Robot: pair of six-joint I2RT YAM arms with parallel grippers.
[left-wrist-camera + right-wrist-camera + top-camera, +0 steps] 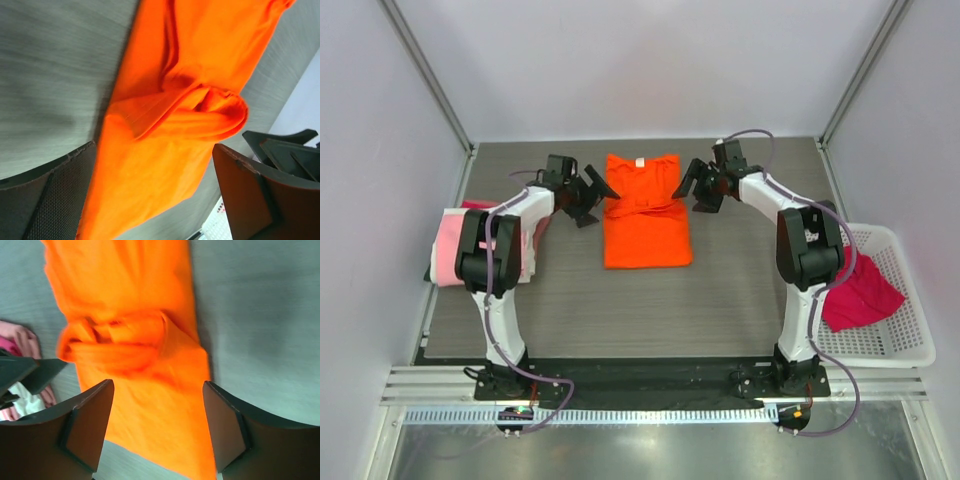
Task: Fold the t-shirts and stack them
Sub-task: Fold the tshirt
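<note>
1. A grey wood-grain table [740, 290] sits inside pale walls with metal corner rails; the two arm bases are bolted at its near edge.
2. The left gripper [598, 203] hangs just beside the left edge of the orange t-shirt [645, 225], its jaws spread wide. In the left wrist view its fingers [55, 200] stand far apart, with orange cloth showing between them and nothing pinched.
3. The right gripper [688, 198] hangs just beside the right edge of the same shirt, level with the left one, and is also spread. In the right wrist view its fingers [85, 425] frame the cloth from above without clamping it.
4. The orange t-shirt lies flat mid-table, between the two grippers. It forms a long rectangle with its collar toward the far wall.
5. A bunched, rumpled ridge of sleeve cloth [117, 342] runs across the shirt, roughly on the line between the two grippers; nearer than that ridge the shirt is smooth.
6. Well to the left of the orange shirt, at the table's left edge, a light pink t-shirt [448, 250] lies in a pile partly hidden by the left arm; white cloth [20, 400] shows in that pile.
7. Well to the right of the orange shirt, off the table's right edge, a white lattice basket [900, 340] holds a crumpled dark pink-red t-shirt [860, 295], which spills over the basket's left rim.
</note>
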